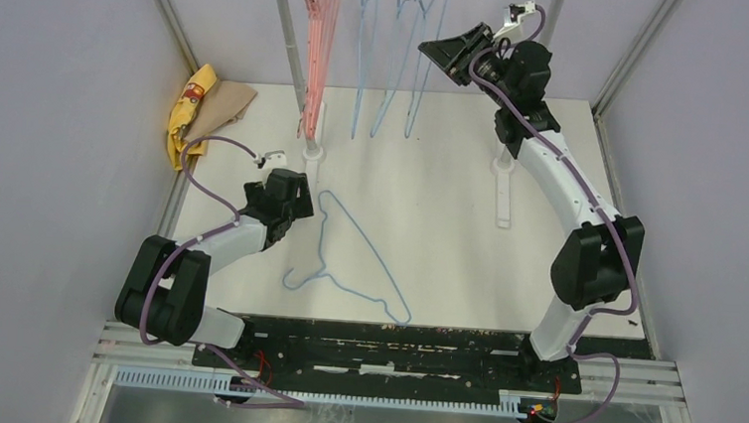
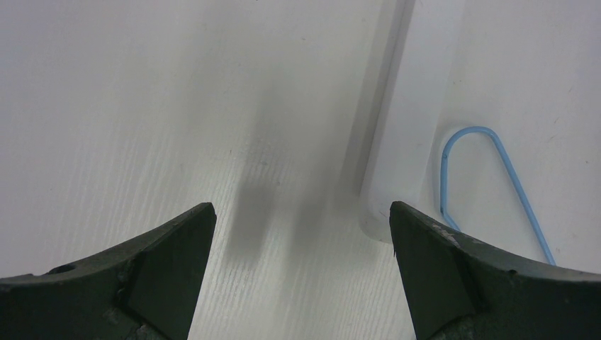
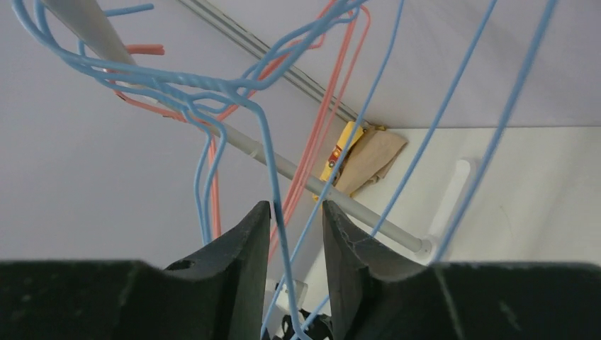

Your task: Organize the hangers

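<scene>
The right gripper is working high at the rack rail, among the hanging blue hangers. One blue hanger is running its wire down between the fingers, close against one inner face. The jaws are standing narrow, yet a gap is showing beside the wire, so I cannot tell whether the wire is being pinched or only fenced in.

I judge the step to be seating this hanger with its blue fellows. To do it well, the hook should be sitting fully over the rail before the fingers let go. The retreat should then be going straight back, since other blue wires are crossing just ahead and above the tips and could snag.

The left gripper is hovering low over the table with its fingers spread wide, grasping nothing. The loose blue hanger is lying flat to the right of its jaws, one rounded corner just past the white rack foot. Being thin and flush with the surface, it is probably calling for a pinch squarely across the wire.

No bin is showing; the rail is doing the holding. The pink hangers are bunching at the end farther from the right gripper, and the blue ones are hanging nearer it.
</scene>
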{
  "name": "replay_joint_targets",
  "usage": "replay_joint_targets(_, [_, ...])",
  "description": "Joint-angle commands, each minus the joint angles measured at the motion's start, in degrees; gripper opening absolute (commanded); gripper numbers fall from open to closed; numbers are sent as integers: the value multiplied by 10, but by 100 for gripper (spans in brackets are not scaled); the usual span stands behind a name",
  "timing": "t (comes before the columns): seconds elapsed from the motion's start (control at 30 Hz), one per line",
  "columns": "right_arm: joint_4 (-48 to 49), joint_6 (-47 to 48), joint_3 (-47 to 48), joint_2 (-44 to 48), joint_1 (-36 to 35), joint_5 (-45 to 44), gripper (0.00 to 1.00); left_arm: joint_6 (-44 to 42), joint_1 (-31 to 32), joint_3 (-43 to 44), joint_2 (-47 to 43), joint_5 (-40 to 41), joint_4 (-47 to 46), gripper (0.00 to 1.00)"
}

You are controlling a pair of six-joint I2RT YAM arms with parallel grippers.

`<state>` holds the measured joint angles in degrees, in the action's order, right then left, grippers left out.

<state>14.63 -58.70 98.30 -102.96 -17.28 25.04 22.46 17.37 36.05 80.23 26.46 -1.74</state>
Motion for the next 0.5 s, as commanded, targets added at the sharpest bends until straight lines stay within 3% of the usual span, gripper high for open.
replay_joint_targets(0.0, [27,30,-51,74,10,1,54,8,-1,20,-2,11,-5,99])
replay_joint_targets(0.1, [7,85,-116,136,10,-29,77,8,-1,19,-3,12,-5,99])
replay_joint_targets(0.3, [-109,230,-258,279,-20,-92,79,13,-1,20,4,2,-11,99])
replay_joint_targets(0.47, [-237,393,-355,333,-157,-215,77,15,-1,27,17,-4,-12,99])
